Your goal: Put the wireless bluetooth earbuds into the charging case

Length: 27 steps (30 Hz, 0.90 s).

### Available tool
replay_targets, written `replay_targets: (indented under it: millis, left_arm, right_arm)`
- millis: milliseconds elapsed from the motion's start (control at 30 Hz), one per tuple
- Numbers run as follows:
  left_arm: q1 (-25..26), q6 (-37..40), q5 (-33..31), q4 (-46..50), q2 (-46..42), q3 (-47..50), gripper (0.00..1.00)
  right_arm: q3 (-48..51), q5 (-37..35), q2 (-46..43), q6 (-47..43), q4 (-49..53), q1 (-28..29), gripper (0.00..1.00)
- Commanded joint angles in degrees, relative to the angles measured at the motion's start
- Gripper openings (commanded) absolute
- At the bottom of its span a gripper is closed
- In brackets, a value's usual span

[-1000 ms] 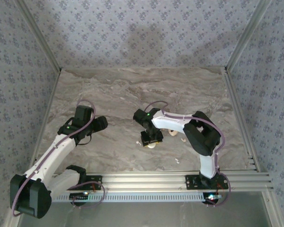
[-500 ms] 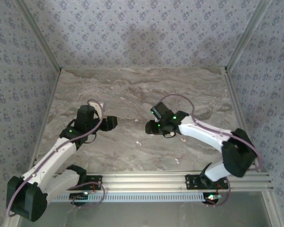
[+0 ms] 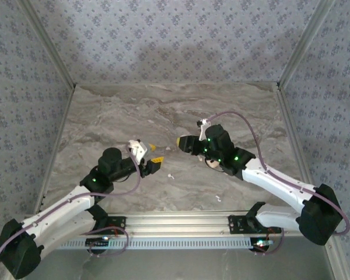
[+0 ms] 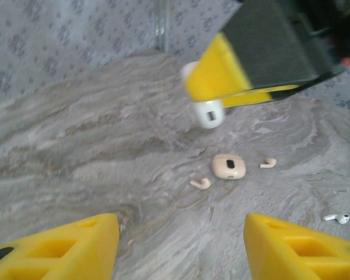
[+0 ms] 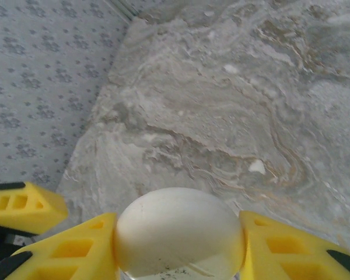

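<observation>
Left arm has swung inward over the table [image 3: 111, 116] | left gripper [image 3: 156, 154] gapes empty; charging case [image 4: 228, 167] lies ahead, apart, earbuds [image 4: 200, 184] beside it | right gripper [image 3: 182, 143] clasps white rounded object [image 5: 178, 230]

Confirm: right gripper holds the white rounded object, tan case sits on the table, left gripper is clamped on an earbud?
No: the left gripper is open and empty, per the left wrist view. The right gripper holds the white rounded object; tan case sits on the table.
</observation>
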<state>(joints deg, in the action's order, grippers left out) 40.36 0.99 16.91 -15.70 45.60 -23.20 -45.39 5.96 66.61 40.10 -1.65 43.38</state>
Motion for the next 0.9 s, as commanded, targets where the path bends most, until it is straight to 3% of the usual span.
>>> replay_targets:
  millis: [0,300,867]
  left_arm:
    - [1.4,4.6,0.5,-6.0,1.9,-1.6,0.59]
    - [5.5,4.5,-5.1,-16.9,7.5,-1.4,0.6]
    - [6.0,-2.4,-6.8,-21.2,12.8,-3.3,0.59]
  right_arm:
    - [1.0,2.3,-1.4,-0.2,-7.4,0.8,0.46]
    - [3.0,5.2,-2.2,0.5,-12.2,1.9,0.47]
    - [6.2,7.7,-2.9,4.4,-15.7,3.7,0.47]
